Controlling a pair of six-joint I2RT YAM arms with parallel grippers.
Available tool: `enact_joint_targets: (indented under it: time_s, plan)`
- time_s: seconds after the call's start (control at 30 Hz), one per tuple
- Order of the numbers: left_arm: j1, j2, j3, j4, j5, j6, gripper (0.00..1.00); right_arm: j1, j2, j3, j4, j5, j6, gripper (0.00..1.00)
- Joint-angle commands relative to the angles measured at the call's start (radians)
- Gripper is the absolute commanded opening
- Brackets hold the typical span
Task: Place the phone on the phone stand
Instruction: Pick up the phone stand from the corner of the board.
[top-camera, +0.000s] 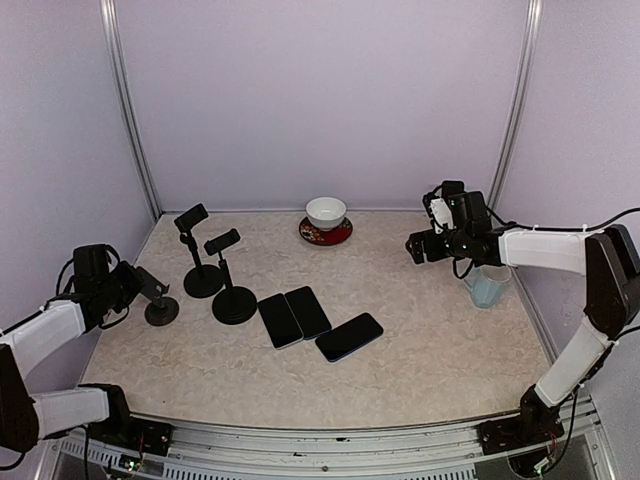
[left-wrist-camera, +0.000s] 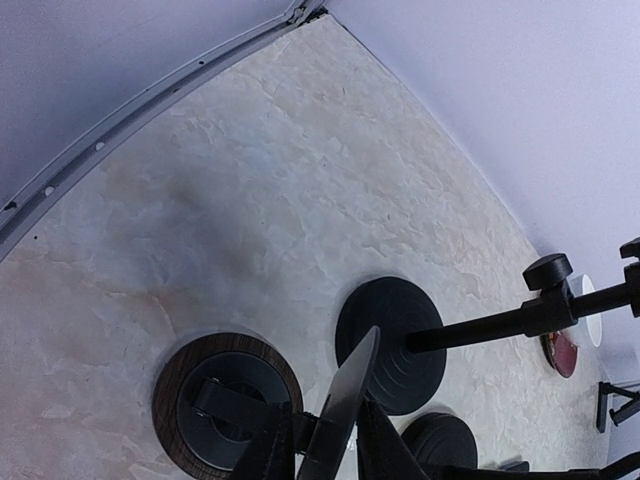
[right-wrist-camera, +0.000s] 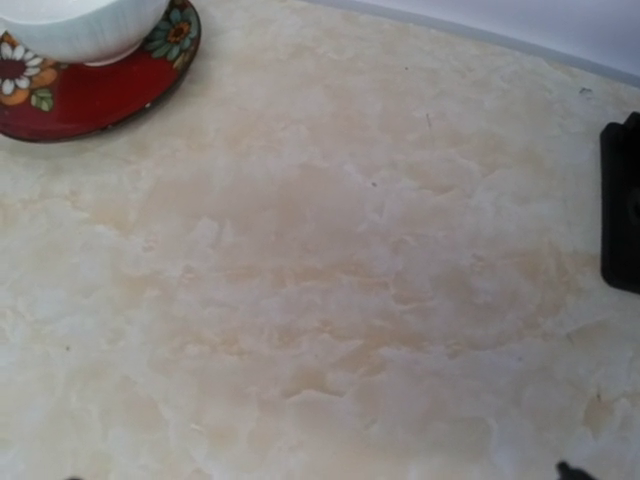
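Three black phones lie flat mid-table: one (top-camera: 280, 320), one beside it (top-camera: 308, 312), one nearer the right (top-camera: 349, 337). Two tall black phone stands (top-camera: 203, 270) (top-camera: 233, 290) stand left of them. A small stand with a wood-ringed base (top-camera: 160, 312) (left-wrist-camera: 175, 375) sits further left. My left gripper (top-camera: 128, 282) (left-wrist-camera: 325, 440) is closing on that small stand's thin tilted plate (left-wrist-camera: 350, 395), a finger on each side. My right gripper (top-camera: 418, 246) hovers empty over bare table at the right, fingertips wide apart and barely showing in its wrist view.
A white bowl (top-camera: 326, 211) (right-wrist-camera: 80, 25) on a red saucer (top-camera: 325, 233) (right-wrist-camera: 100, 90) sits at the back centre. A pale blue cup (top-camera: 487, 286) stands under my right forearm. The tall stands' bases (left-wrist-camera: 390, 345) (left-wrist-camera: 440, 440) are close to my left gripper. Walls enclose the table.
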Motion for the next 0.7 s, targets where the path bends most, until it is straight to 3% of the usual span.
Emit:
enact_joint_targets:
  time_s: [0.0,0.2,0.5,0.67]
  plan:
    - [0.007,-0.006,-0.005,0.032,0.003,-0.001,0.22,0.008,-0.032,0.038,-0.034,-0.008,0.01,1.0]
    - [0.007,-0.01,-0.01,0.031,0.0,-0.004,0.17,0.008,-0.053,0.048,-0.068,0.005,-0.004,1.0]
    - [0.007,-0.02,-0.004,0.031,0.002,-0.01,0.0,0.008,-0.07,0.049,-0.066,0.001,0.0,1.0]
    - [0.007,-0.043,-0.011,0.037,0.003,-0.011,0.0,0.009,-0.069,0.047,-0.065,-0.01,0.005,1.0]
